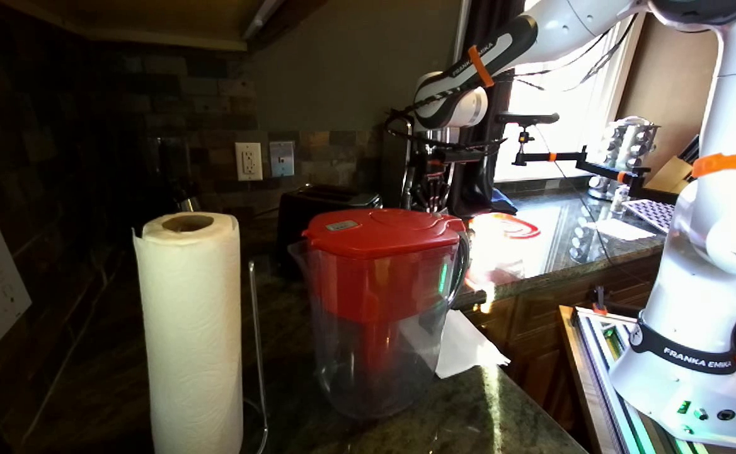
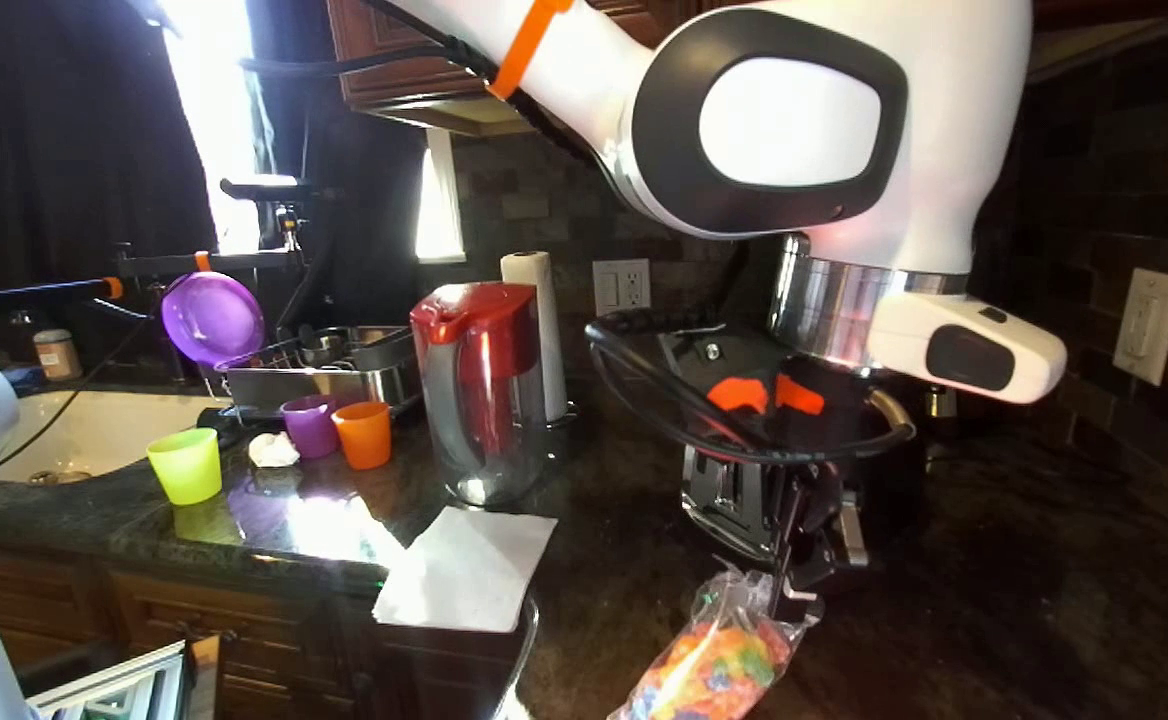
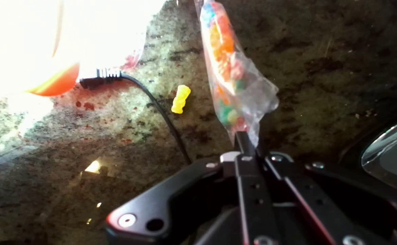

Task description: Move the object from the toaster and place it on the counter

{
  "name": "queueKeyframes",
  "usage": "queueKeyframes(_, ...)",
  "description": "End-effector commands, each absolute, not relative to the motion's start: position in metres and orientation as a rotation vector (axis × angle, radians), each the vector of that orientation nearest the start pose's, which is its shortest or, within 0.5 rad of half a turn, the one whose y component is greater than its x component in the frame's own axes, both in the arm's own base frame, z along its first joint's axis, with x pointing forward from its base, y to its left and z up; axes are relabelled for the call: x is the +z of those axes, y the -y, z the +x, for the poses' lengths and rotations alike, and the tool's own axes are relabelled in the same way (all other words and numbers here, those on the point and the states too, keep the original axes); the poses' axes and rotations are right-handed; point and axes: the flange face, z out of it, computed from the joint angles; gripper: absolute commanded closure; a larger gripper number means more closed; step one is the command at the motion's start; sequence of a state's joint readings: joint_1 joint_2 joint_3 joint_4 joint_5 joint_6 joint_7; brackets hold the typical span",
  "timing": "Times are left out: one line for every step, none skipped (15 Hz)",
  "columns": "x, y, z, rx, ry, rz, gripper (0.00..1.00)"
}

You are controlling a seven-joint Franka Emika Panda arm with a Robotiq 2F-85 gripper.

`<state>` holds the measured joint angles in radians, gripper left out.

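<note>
In the wrist view, a gripper reaches in from the near side, its 2 fingers pinching the end of a clear bag of brightly colored candy, which stretches toward the far side against a dark, speckled counter. To the bag's left lies 1 yellow candy, with a black cable farther left.

In an exterior view, the white arm extends from the left, bends at a large black-ringed joint and folds down on the right, the gripper pointing at the counter. The toaster, silver and black, sits partly behind the gripper; the clear bag is outside it, held on the near side and slanting toward the near left. Whether it touches the counter cannot be told. Well to the left stand a red-lidded pitcher, an orange cup, a purple cup and a green cup.

In an exterior view, the arm climbs from its base at right, arches left and ends in the gripper beyond the pitcher, its fingertips too dark to read. A paper towel roll stands at near left.
</note>
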<state>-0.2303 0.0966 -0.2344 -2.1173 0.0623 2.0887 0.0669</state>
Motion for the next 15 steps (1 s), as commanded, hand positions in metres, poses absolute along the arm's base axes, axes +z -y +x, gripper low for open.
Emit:
queueKeyframes(0.347,0.231,0.487,0.135,-0.916,-2.941,0.70)
queueKeyframes(0.347,0.229,0.487,0.133,-0.921,-2.939,0.69)
queueKeyframes(0.346,0.228,0.487,0.128,-0.923,-2.937,0.63)
queueKeyframes(0.348,0.227,0.488,0.114,-0.923,-2.938,0.56)
queueKeyframes(0.350,0.225,0.488,0.107,-0.916,-2.937,0.48)
queueKeyframes(0.351,0.224,0.488,0.105,-0.911,-2.932,0.41)
queueKeyframes(0.352,0.223,0.488,0.105,-0.907,-2.927,0.33)
queueKeyframes(0.355,0.221,0.487,0.106,-0.901,-2.923,0.26)
queueKeyframes(0.357,0.221,0.488,0.094,-0.897,-2.922,0.19)
queueKeyframes(0.361,0.220,0.488,0.084,-0.893,-2.929,0.11)
queueKeyframes(0.365,0.219,0.488,0.075,-0.893,-2.931,0.04)
queueKeyframes(0.369,0.219,0.488,0.059,-0.888,-2.940,0.00)
queueKeyframes(0.375,0.218,0.487,0.041,-0.887,-2.945,0.00)
queueKeyframes(0.381,0.218,0.486,0.028,-0.879,-2.947,0.00)
queueKeyframes(0.388,0.217,0.485,0.012,-0.870,-2.950,0.00)
